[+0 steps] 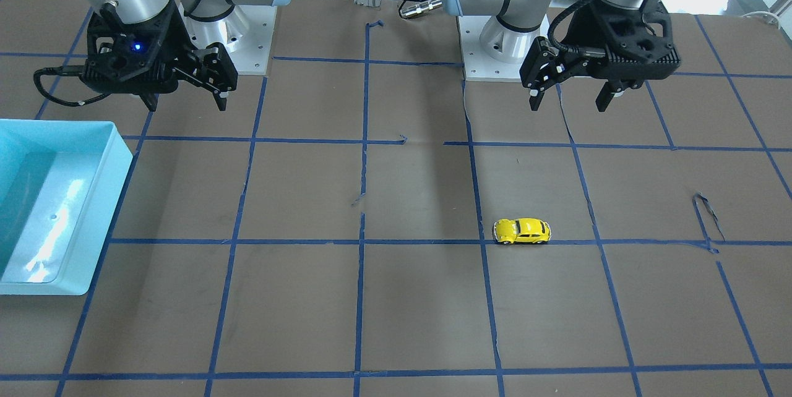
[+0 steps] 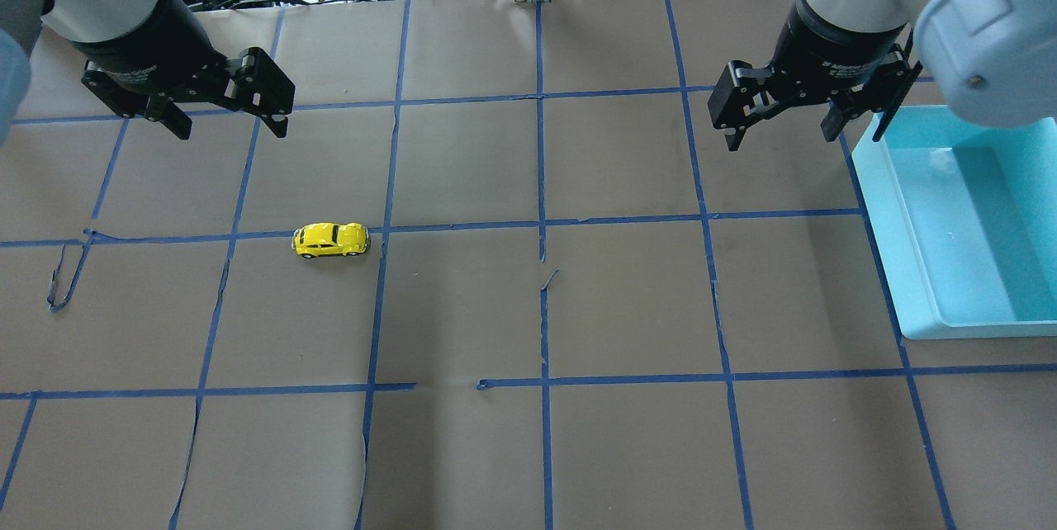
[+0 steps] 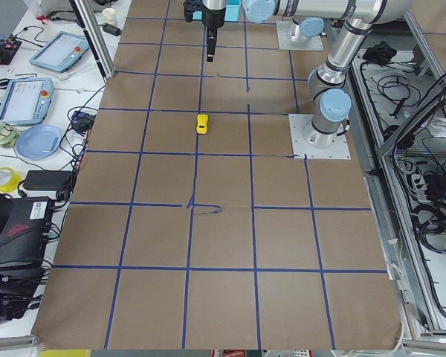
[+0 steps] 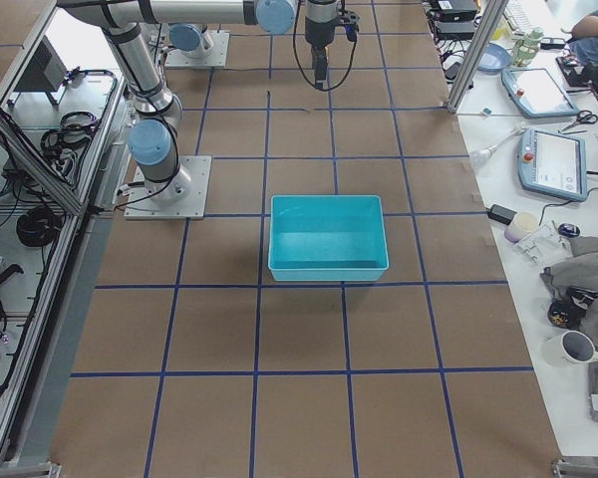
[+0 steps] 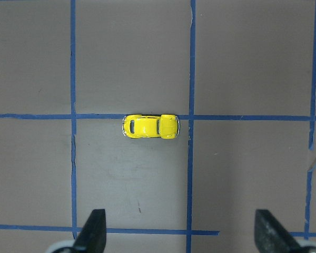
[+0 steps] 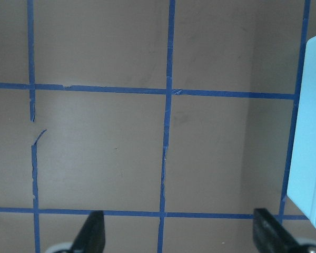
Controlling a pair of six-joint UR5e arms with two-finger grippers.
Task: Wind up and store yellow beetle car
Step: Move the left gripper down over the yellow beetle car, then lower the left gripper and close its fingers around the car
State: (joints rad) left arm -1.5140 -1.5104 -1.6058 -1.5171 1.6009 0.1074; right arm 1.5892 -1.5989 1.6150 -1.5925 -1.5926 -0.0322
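Note:
The yellow beetle car [image 2: 330, 239] stands on its wheels on the brown table, on a blue tape line, left of centre in the overhead view. It also shows in the front-facing view [image 1: 521, 231], the left-side view [image 3: 202, 123] and the left wrist view [image 5: 150, 126]. My left gripper [image 2: 227, 124] is open and empty, raised above the table beyond the car. My right gripper [image 2: 780, 134] is open and empty, raised next to the turquoise bin [image 2: 888, 224]. The bin is empty.
The turquoise bin also shows in the front-facing view [image 1: 108, 199] and the right-side view [image 4: 328, 269]. Blue tape lines grid the brown paper, torn in places. Cables, tablets and cups lie off the table's far edge.

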